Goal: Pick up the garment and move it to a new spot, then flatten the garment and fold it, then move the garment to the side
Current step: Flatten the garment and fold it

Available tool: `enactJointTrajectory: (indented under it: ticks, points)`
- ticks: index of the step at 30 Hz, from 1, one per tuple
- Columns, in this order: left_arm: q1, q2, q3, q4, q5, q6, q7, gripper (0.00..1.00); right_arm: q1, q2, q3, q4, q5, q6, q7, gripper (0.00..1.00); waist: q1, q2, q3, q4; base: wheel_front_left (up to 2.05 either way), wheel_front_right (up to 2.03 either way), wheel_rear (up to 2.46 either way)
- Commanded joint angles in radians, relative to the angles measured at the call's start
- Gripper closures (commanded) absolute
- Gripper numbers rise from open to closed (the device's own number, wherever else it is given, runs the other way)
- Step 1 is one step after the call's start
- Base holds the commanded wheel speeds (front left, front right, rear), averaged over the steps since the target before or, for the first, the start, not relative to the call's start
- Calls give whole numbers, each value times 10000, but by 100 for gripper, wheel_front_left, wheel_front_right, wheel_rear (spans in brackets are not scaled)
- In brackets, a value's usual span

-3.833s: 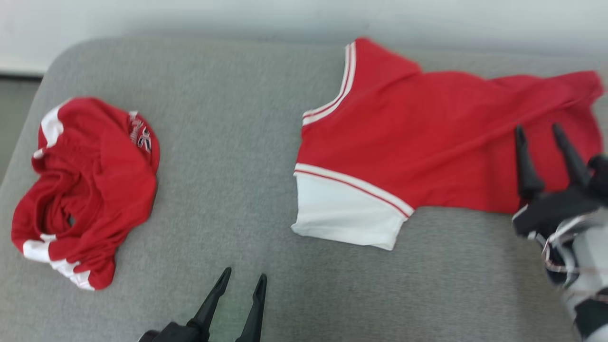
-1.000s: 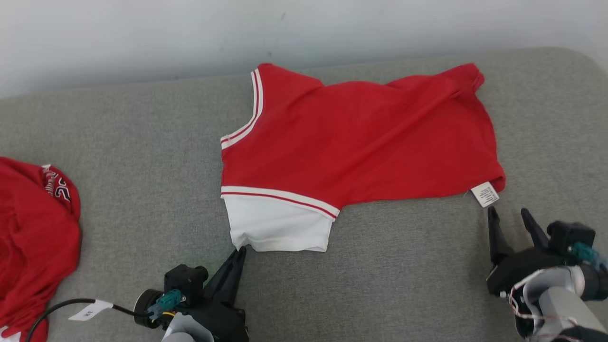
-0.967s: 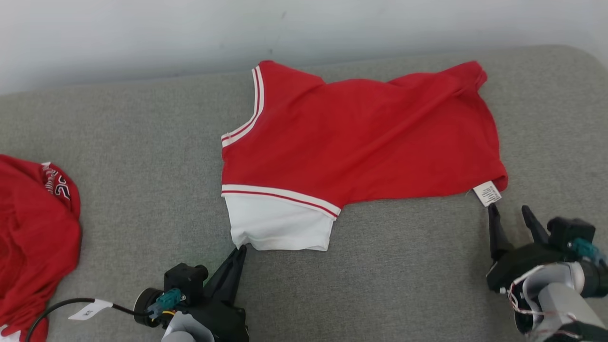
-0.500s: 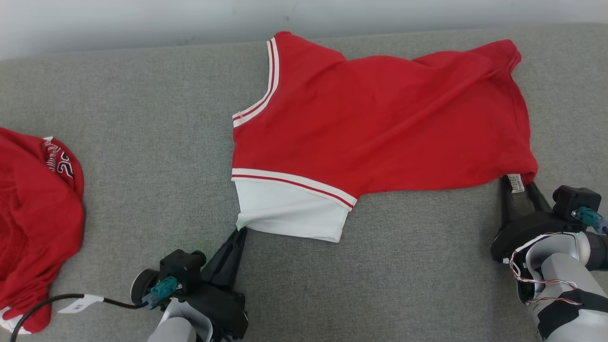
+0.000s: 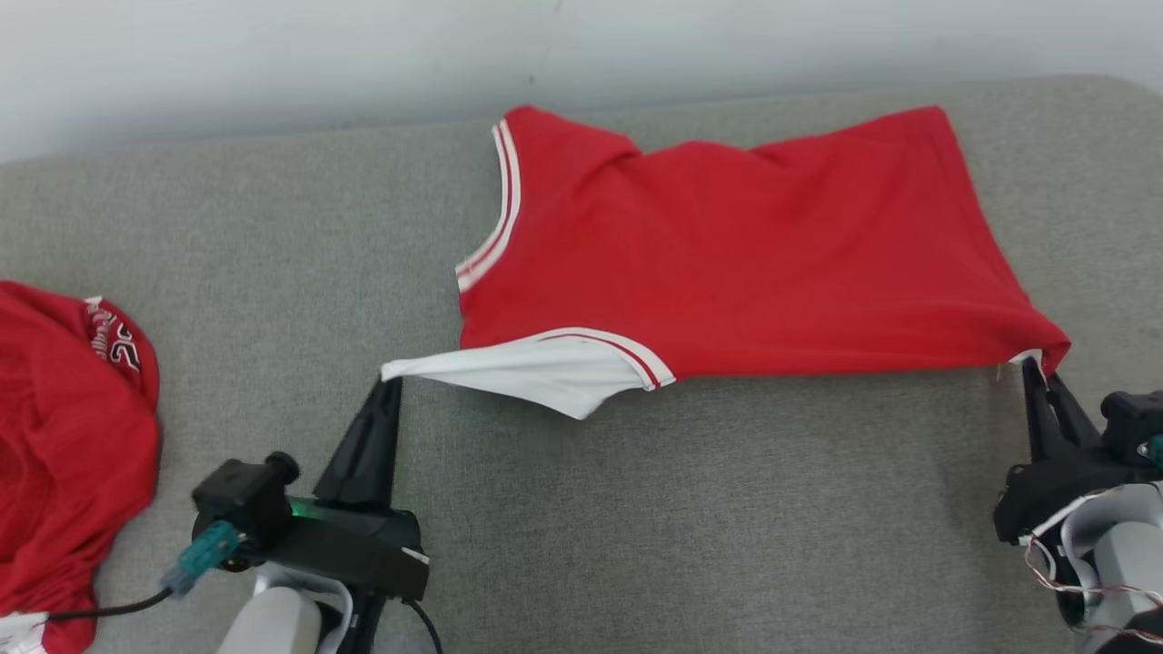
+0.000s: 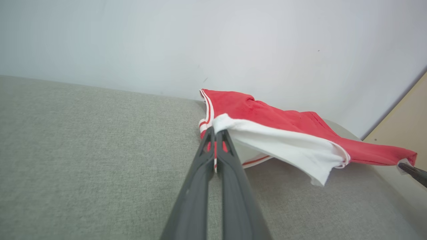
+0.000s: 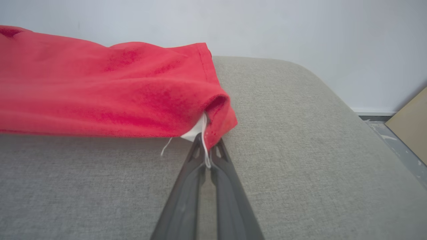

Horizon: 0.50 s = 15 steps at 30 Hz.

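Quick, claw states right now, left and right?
Left claw: closed, holding the white sleeve of the red shirt.
Right claw: closed, holding the shirt's hem corner.

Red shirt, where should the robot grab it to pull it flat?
By its two near corners, from the robot's side: the white sleeve tip and the hem corner. Both stick out toward the robot, thin enough to pinch. The left gripper and right gripper are shut there now, so pulling apart should flatten the red shirt.
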Motion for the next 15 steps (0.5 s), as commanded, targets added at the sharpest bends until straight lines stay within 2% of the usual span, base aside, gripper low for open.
enactJointTrajectory:
  ticks: [1, 5, 6, 10, 12, 14, 15]
  points:
    - [259, 73, 352, -329, -288, -4, -49, 100, 305, -295, 56, -233, -45, -13, -10, 100, 0, -1, -480, -257, 0, 0, 0]
    - [409, 259, 826, -913, -444, -1, -51, 100, 881, -857, 670, -907, 267, -14, -7, 100, 0, -1, -962, -393, 0, 0, 0]
    - [433, 375, 979, -1014, -441, 37, -51, 100, 1151, -1210, 1204, -1081, 600, -16, -4, 100, 0, -1, -1161, -457, 0, 0, 0]
    - [374, 606, 1203, -1015, -475, 85, -52, 100, 1500, -1809, 2022, -1118, 1307, -28, 38, 100, 0, -1, -1347, -527, 0, 0, 0]
    - [342, 658, 1223, -968, -491, 77, -51, 100, 1662, -1930, 2277, -1021, 1662, -39, 35, 86, 0, -1, -1358, -538, 0, 0, 0]
    - [350, 680, 1100, -943, -496, 8, 11, 100, 1757, -1926, 2501, -868, 1897, -39, 31, 61, 0, -1, -1337, -545, 0, 0, 0]
    - [366, 670, 1029, -942, -514, -26, 42, 100, 1789, -1869, 2590, -792, 2043, -39, 26, 31, 0, -1, -1318, -548, 0, 0, 0]
